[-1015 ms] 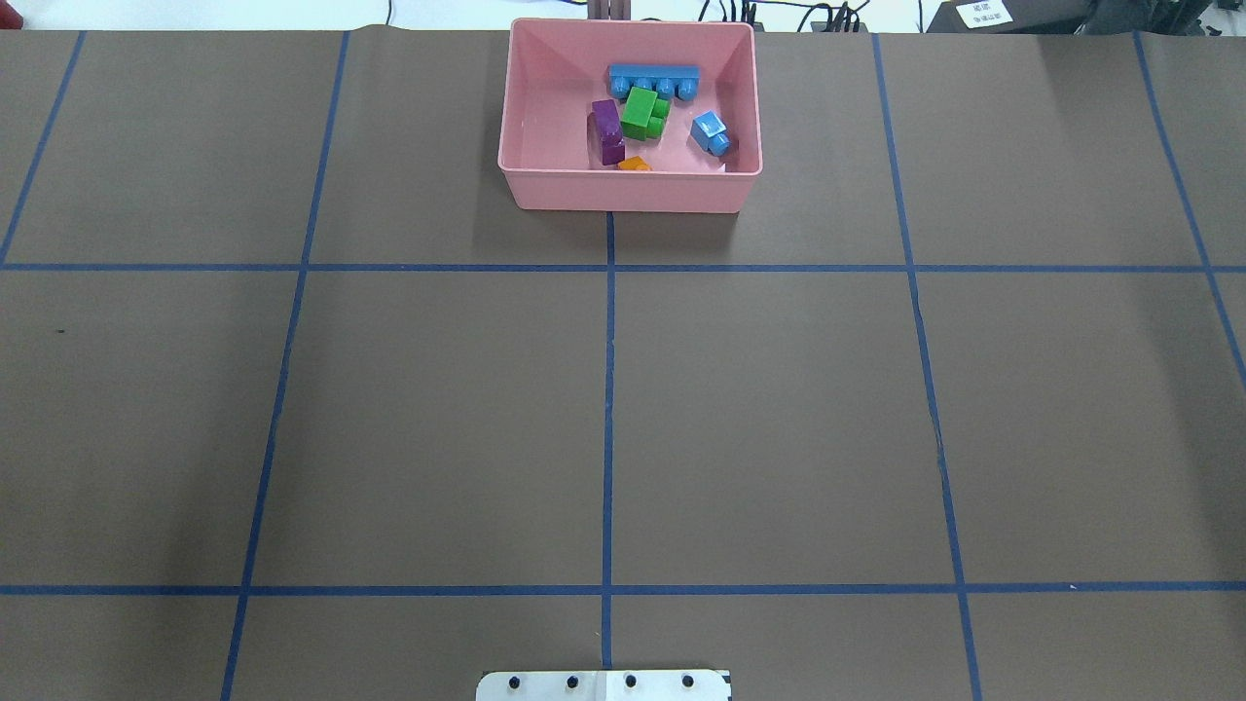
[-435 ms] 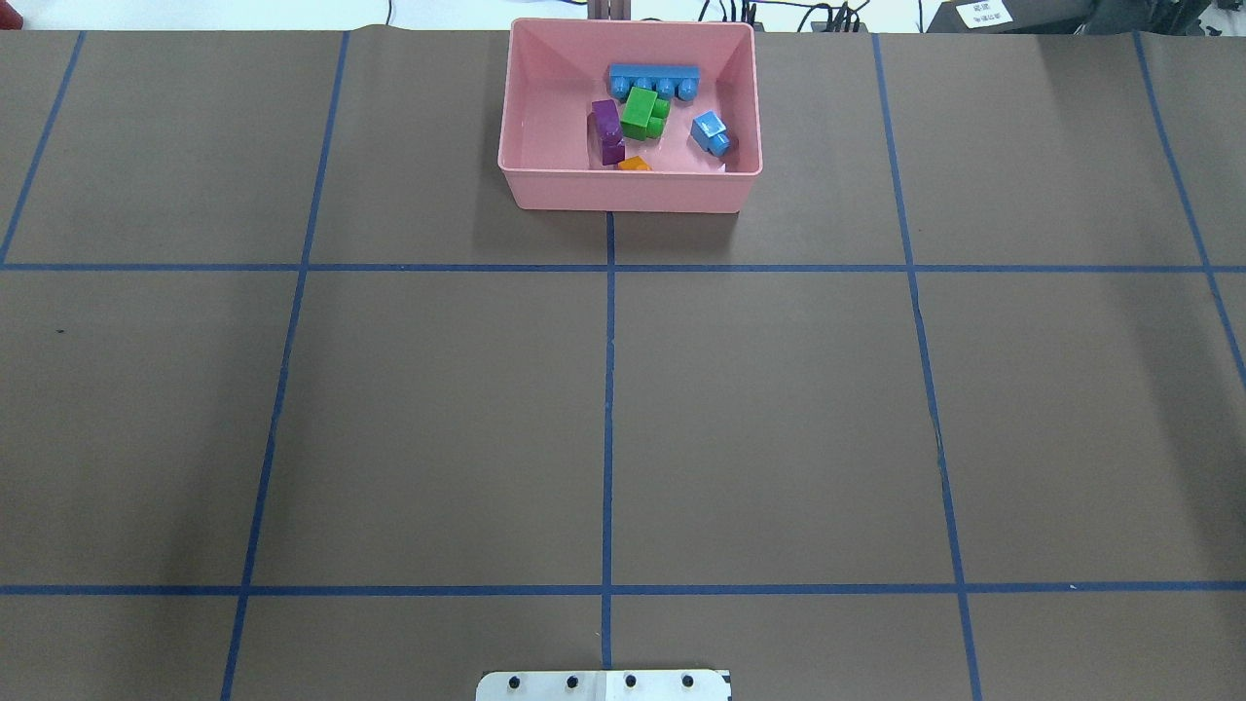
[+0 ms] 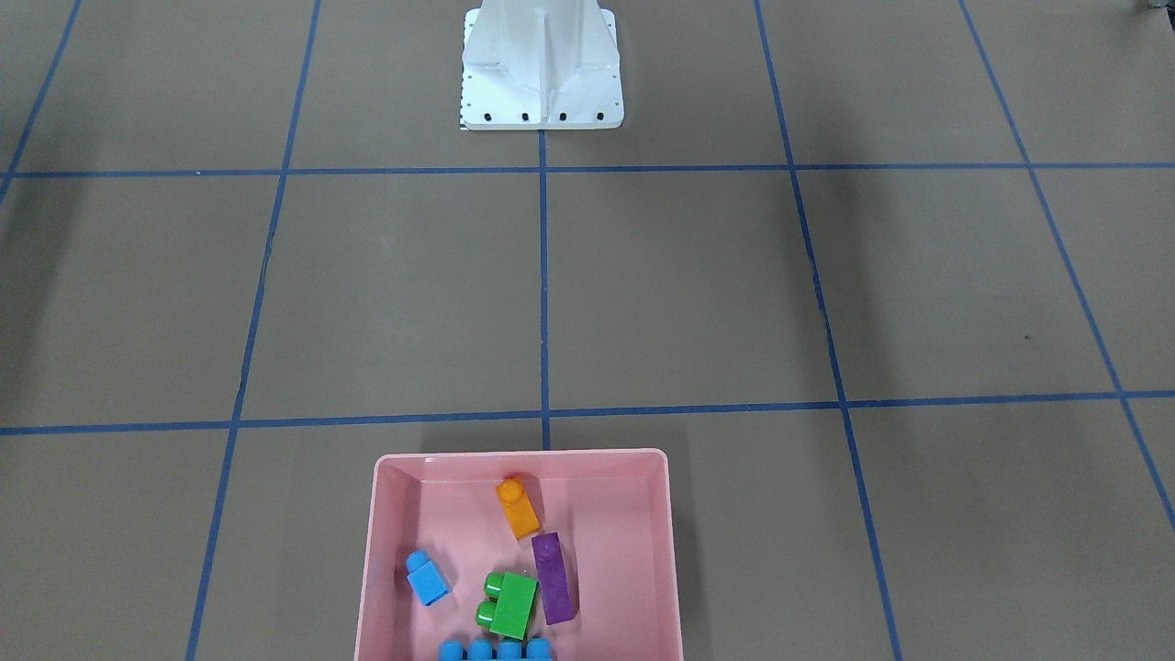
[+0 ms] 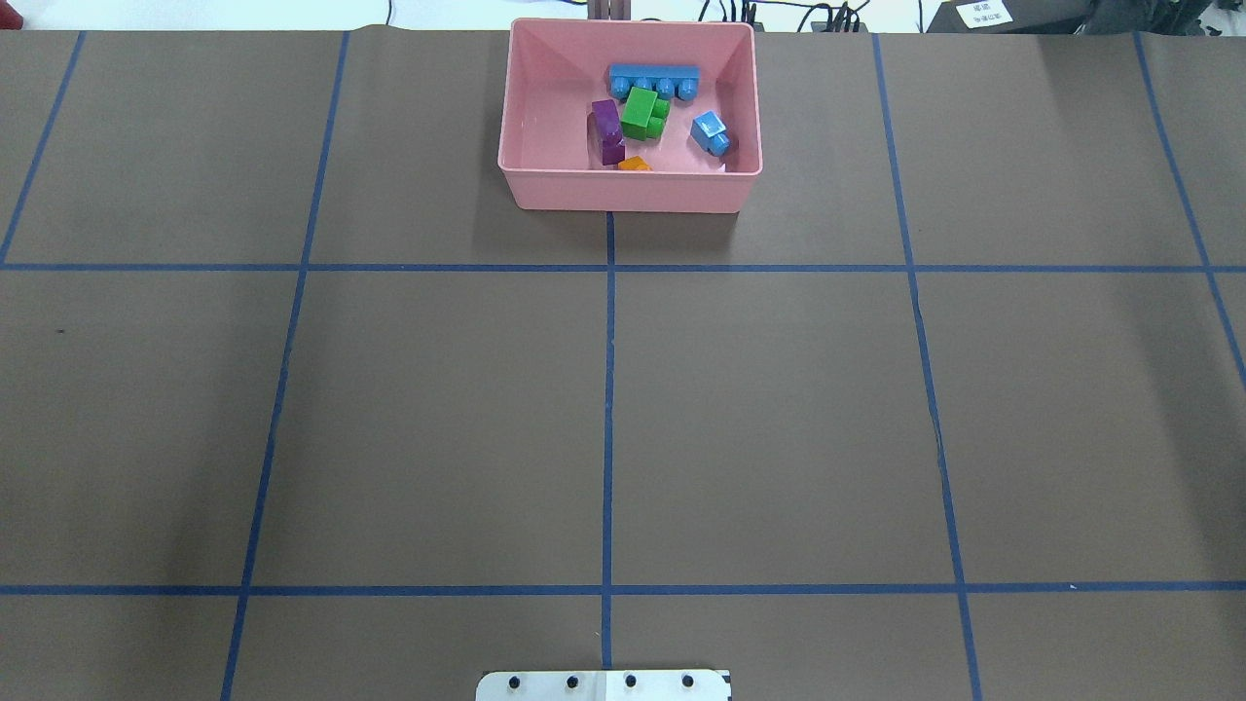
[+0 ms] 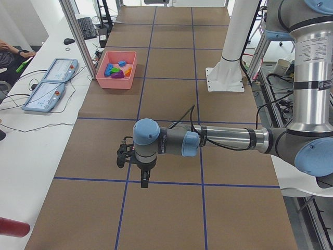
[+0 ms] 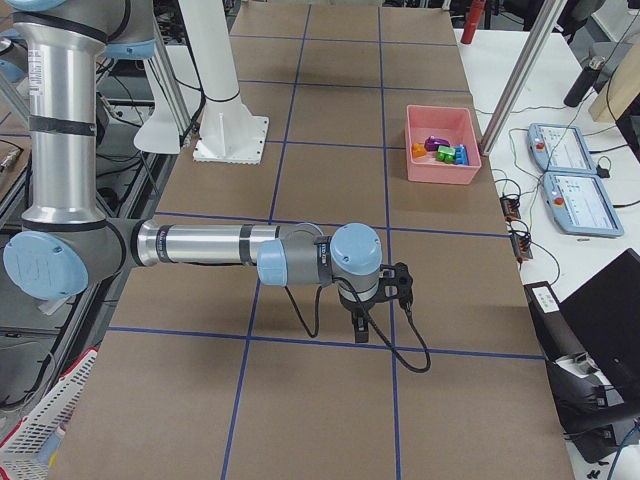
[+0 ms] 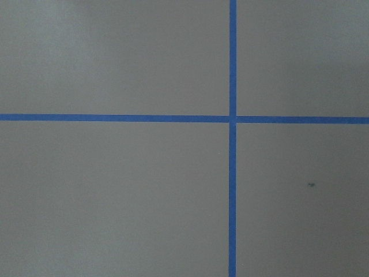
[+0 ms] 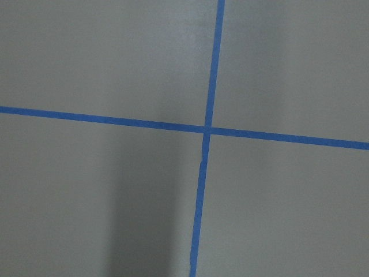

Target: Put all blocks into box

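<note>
Box: I see the pink box point(image 4: 631, 191) at the top middle of the overhead view. It sits on the brown table point(image 4: 779, 419), with its near wall across the centre tape line.
Blocks: all five lie inside the box.
Long blue block point(image 4: 654, 76): lies along the box's far wall, in the upper part of the overhead view.
Green block point(image 4: 642, 114): lies just below the long blue block.
Purple block point(image 4: 607, 129): lies just beside the green block, on its left.
Orange block point(image 4: 634, 165): lies against the near wall, half hidden by the rim.
Small blue block point(image 4: 711, 131): lies apart from the others, toward the box's right wall.
Left gripper point(image 5: 144, 179): points down over the table, lower left of centre in the left side view, well apart from the box. I cannot tell whether its fingers are wide or narrow.
Right gripper point(image 6: 360, 325): points down at the centre of the right side view, also well apart from the box. I cannot tell how far its fingers are spread.
Wrist cameras: each shows me brown table and a crossing of blue tape lines point(image 7: 233, 118).
Robot base point(image 3: 542, 69): white, at the top middle of the front-facing view.
</note>
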`<state>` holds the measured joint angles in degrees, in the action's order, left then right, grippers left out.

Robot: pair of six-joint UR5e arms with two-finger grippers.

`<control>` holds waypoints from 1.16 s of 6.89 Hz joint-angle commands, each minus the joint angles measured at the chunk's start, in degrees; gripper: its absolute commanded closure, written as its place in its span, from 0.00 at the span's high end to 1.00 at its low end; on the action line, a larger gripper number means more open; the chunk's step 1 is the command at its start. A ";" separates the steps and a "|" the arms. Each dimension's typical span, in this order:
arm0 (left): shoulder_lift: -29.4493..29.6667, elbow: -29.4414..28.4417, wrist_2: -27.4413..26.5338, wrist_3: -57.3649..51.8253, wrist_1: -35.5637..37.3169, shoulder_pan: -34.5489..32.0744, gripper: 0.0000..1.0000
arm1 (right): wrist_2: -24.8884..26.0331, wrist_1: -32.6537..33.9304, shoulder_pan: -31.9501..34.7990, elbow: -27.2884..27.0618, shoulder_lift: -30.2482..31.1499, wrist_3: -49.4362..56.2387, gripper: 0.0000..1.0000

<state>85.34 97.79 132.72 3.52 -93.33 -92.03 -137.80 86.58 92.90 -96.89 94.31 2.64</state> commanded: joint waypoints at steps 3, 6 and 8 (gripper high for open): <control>0.18 0.12 -0.01 0.00 -0.18 0.00 1.00 | -0.01 -0.10 0.00 0.82 0.09 -0.01 1.00; 0.35 0.56 0.43 0.87 -0.18 0.00 1.00 | -0.01 -0.19 -0.09 0.82 0.09 -0.01 1.00; 0.35 0.56 0.43 0.88 -0.18 0.00 1.00 | -0.27 -0.28 -0.09 0.82 0.09 -0.09 1.00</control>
<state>85.69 98.36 133.14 4.30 -93.51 -92.02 -137.91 86.35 92.81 -96.05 94.39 2.62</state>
